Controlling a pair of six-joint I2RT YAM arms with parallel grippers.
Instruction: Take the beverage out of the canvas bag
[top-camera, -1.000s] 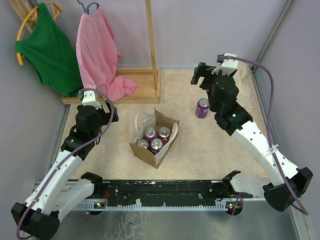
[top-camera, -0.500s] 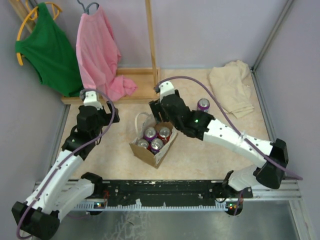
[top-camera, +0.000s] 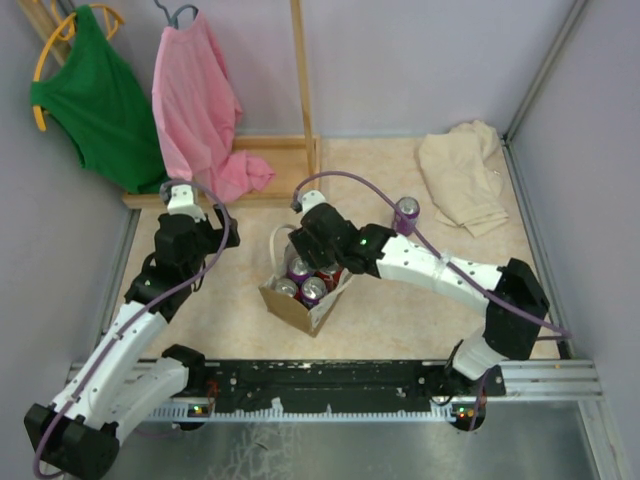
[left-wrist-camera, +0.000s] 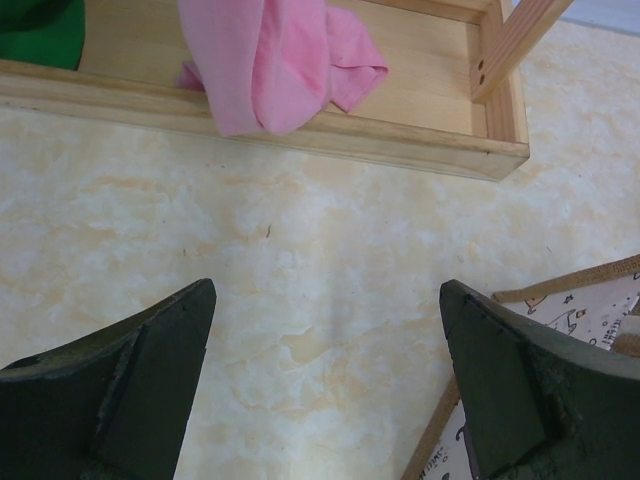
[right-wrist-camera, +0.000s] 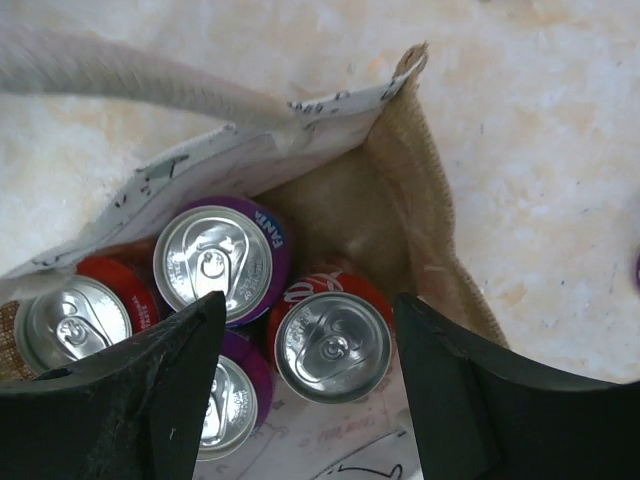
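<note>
The canvas bag (top-camera: 296, 308) stands open at mid-table with several cans upright inside. In the right wrist view its tan wall (right-wrist-camera: 405, 190) surrounds a red can (right-wrist-camera: 333, 345), two purple cans (right-wrist-camera: 215, 258) and another red one (right-wrist-camera: 78, 318). My right gripper (right-wrist-camera: 308, 298) hovers over the bag's mouth (top-camera: 312, 250), open, its fingers standing either side of the red can with a gap on the left only. My left gripper (left-wrist-camera: 325, 290) is open over bare tabletop left of the bag (top-camera: 185, 235), and the bag's corner (left-wrist-camera: 600, 300) shows by its right finger.
One purple can (top-camera: 406, 213) stands on the table right of the bag. A beige cloth (top-camera: 462, 175) lies at the back right. A wooden rack (top-camera: 280, 160) with a pink shirt (top-camera: 200, 110) and a green one (top-camera: 95, 100) fills the back left.
My right arm swung from the back right, near the lone purple can, over to the bag's mouth, and its jaws narrowed. The left arm stayed still.
</note>
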